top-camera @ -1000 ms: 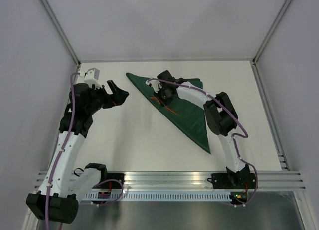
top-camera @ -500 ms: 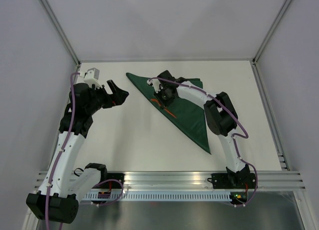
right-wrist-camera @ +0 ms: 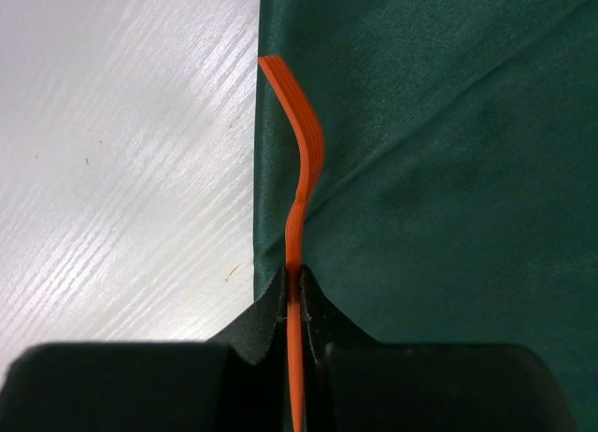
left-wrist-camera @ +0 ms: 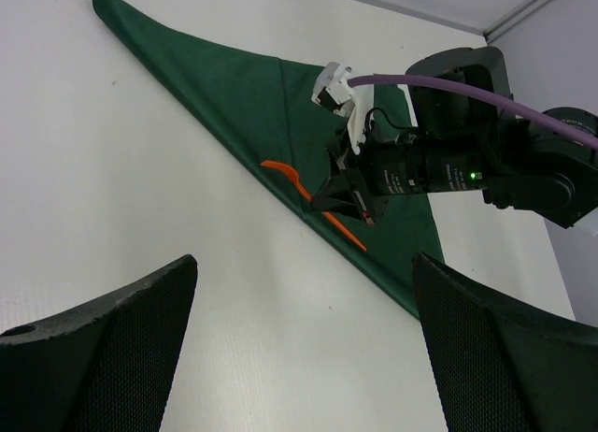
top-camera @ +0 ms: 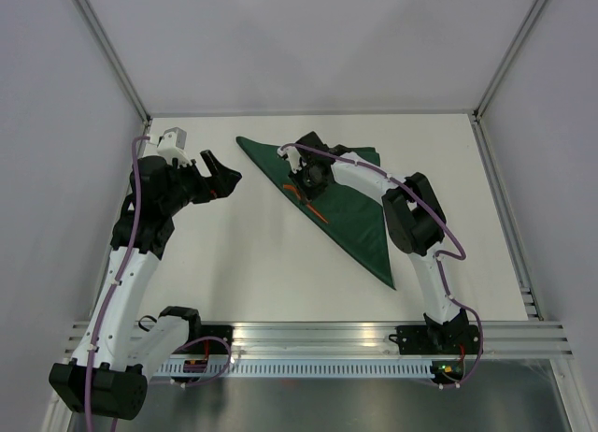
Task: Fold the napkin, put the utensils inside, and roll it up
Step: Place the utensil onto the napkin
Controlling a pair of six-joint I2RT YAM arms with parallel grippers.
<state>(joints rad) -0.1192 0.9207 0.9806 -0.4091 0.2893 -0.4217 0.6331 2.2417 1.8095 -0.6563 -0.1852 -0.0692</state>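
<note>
The dark green napkin (top-camera: pixel 360 217) lies folded into a triangle at the back middle of the table; it also shows in the left wrist view (left-wrist-camera: pixel 234 86) and the right wrist view (right-wrist-camera: pixel 448 151). My right gripper (top-camera: pixel 306 191) is shut on the thin orange-red utensil (right-wrist-camera: pixel 304 151) and holds it low over the napkin, along its folded left edge. The utensil's ends stick out on both sides of the fingers (left-wrist-camera: pixel 280 168). My left gripper (top-camera: pixel 222 181) is open and empty, held above the bare table to the left of the napkin (left-wrist-camera: pixel 304 357).
The white table (top-camera: pixel 243 264) is fenced by white walls and aluminium posts at the back corners. A metal rail (top-camera: pixel 318 334) runs along the near edge by the arm bases. The right arm's purple cable (left-wrist-camera: pixel 439 81) arches over the napkin.
My right gripper has turned the utensil slightly, so that it lies more along the napkin's folded edge. The left arm has not moved.
</note>
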